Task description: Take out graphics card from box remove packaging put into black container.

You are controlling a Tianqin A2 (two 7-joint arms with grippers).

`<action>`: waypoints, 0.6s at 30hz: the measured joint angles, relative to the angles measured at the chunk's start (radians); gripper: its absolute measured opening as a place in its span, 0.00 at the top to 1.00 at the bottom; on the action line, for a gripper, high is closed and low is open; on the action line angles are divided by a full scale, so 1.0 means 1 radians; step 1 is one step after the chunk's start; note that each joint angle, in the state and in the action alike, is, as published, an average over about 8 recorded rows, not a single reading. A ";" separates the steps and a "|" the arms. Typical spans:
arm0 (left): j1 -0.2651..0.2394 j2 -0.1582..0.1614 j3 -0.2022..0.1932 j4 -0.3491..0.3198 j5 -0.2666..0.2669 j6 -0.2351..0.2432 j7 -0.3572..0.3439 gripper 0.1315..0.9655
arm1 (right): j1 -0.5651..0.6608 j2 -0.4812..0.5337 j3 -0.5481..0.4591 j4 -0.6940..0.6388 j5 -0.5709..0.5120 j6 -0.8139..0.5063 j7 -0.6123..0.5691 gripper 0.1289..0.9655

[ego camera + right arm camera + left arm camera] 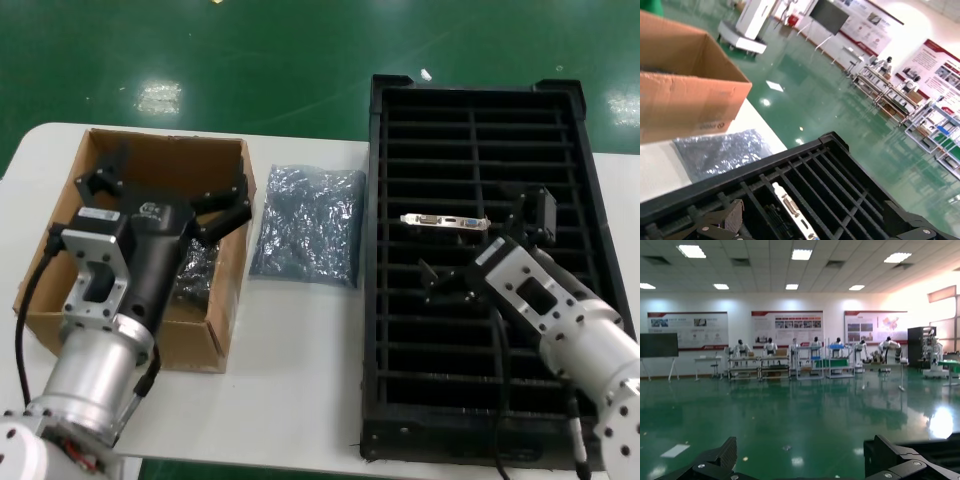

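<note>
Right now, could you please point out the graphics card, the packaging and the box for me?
graphics card [446, 221], head view, on its silver end bracket.
packaging [306, 225], head view, middle of the crinkled bag.
box [190, 345], head view, on its near cardboard wall.

Two robot arms reach forward from the body, each a silver cylinder ending in a black wrist and gripper. The left gripper [170, 190] is angled forward and slightly right, its black fingers [105, 178] spread wide apart and holding nothing. The right gripper [485, 247] points forward and to the left, its fingers [541, 213] likewise parted, with nothing between them.
</note>
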 joint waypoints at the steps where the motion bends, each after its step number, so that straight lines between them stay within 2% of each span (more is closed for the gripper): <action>1: 0.006 -0.002 -0.001 0.000 0.006 -0.001 -0.008 0.00 | -0.010 0.004 0.003 0.002 0.029 0.011 -0.011 0.00; 16: 0.103 -0.028 -0.018 0.002 0.105 -0.018 -0.124 0.00 | -0.162 0.064 0.043 0.029 0.456 0.178 -0.167 0.00; 18: 0.110 -0.029 -0.019 0.002 0.112 -0.019 -0.132 0.00 | -0.173 0.068 0.046 0.031 0.485 0.189 -0.178 0.00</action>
